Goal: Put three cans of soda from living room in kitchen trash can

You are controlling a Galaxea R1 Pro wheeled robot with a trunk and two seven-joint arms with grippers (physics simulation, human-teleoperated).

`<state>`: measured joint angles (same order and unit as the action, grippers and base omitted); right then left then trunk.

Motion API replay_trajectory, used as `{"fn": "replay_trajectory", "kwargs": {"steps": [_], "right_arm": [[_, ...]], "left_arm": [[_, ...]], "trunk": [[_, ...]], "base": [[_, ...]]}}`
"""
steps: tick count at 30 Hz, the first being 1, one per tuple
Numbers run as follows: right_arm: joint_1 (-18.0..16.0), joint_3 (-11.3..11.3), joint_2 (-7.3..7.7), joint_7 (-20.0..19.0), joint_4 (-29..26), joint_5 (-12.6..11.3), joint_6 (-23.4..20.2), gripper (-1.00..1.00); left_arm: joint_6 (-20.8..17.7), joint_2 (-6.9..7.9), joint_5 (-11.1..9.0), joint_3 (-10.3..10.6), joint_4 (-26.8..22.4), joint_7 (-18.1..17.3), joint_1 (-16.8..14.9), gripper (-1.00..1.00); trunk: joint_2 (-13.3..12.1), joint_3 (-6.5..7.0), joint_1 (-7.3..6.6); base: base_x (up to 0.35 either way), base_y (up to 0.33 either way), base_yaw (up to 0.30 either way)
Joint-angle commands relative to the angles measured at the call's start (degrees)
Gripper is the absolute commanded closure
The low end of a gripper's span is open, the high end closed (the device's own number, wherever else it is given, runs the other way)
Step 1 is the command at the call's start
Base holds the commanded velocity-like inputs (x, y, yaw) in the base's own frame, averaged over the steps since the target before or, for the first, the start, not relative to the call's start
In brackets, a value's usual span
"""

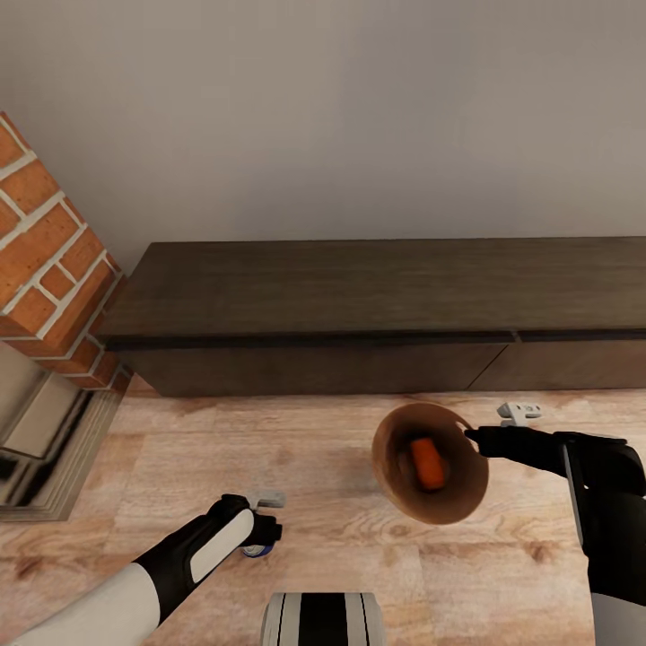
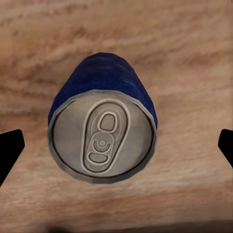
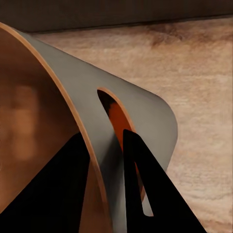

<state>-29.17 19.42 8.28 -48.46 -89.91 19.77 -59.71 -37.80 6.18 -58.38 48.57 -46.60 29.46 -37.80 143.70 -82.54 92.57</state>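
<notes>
A blue soda can (image 2: 103, 127) stands upright on the wood plank floor, its grey top facing my left wrist camera. My left gripper (image 2: 119, 144) hovers right above it, open, with one fingertip on each side and clear of the can. In the head view the left gripper (image 1: 262, 536) covers most of the blue can (image 1: 252, 550). The brown trash can (image 1: 395, 471) hangs tilted above the floor, and my right gripper (image 1: 473, 437) is shut on its rim. One orange can (image 1: 428, 463) lies inside it. The right gripper (image 3: 104, 138) pinches the bin wall (image 3: 145, 116).
A long low dark wood cabinet (image 1: 359, 305) runs along the grey wall ahead. The red brick chimney (image 1: 45, 260) and fireplace surround (image 1: 45, 440) stand at the left. My base (image 1: 323, 619) is at the near edge, with light wood floor (image 1: 296, 449) between the arms.
</notes>
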Motion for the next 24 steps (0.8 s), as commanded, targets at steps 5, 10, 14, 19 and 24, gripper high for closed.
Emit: {"fn": "replay_trajectory", "kwargs": {"steps": [5, 10, 14, 19, 24], "right_arm": [[-0.01, -0.05, -0.02, 0.03, -0.01, -0.61, -0.29, 1.00], [-0.01, -0.12, -0.02, 0.04, -0.01, -0.61, -0.29, 1.00], [-0.01, -0.16, -0.02, 0.04, -0.01, -0.63, -0.29, 1.00], [-0.01, -0.22, -0.02, 0.00, -0.01, -0.62, -0.29, 1.00], [-0.01, -0.26, -0.02, -0.02, -0.01, -0.63, -0.29, 1.00]], "left_arm": [[0.23, -0.02, 0.18, 0.03, 0.31, 0.31, 0.00, -1.00], [2.65, -0.16, 0.19, 0.04, 1.91, 0.08, 0.00, -1.00], [3.45, -0.79, 0.21, 0.04, 2.80, -0.18, 0.00, -1.00], [3.75, -1.18, 0.28, 0.09, 3.14, -0.27, 0.00, -1.00], [4.00, -1.37, 0.56, 0.10, 3.44, -0.28, 0.00, -1.00]], "trunk": [[0.00, 0.00, 0.00], [0.00, 0.00, 0.00], [0.00, 0.00, 0.00], [0.00, 0.00, 0.00], [0.00, 0.00, 0.00]], "base": [[0.000, 0.000, 0.000], [0.000, 0.000, 0.000], [0.000, 0.000, 0.000], [0.000, 0.000, 0.000], [0.000, 0.000, 0.000]]}}
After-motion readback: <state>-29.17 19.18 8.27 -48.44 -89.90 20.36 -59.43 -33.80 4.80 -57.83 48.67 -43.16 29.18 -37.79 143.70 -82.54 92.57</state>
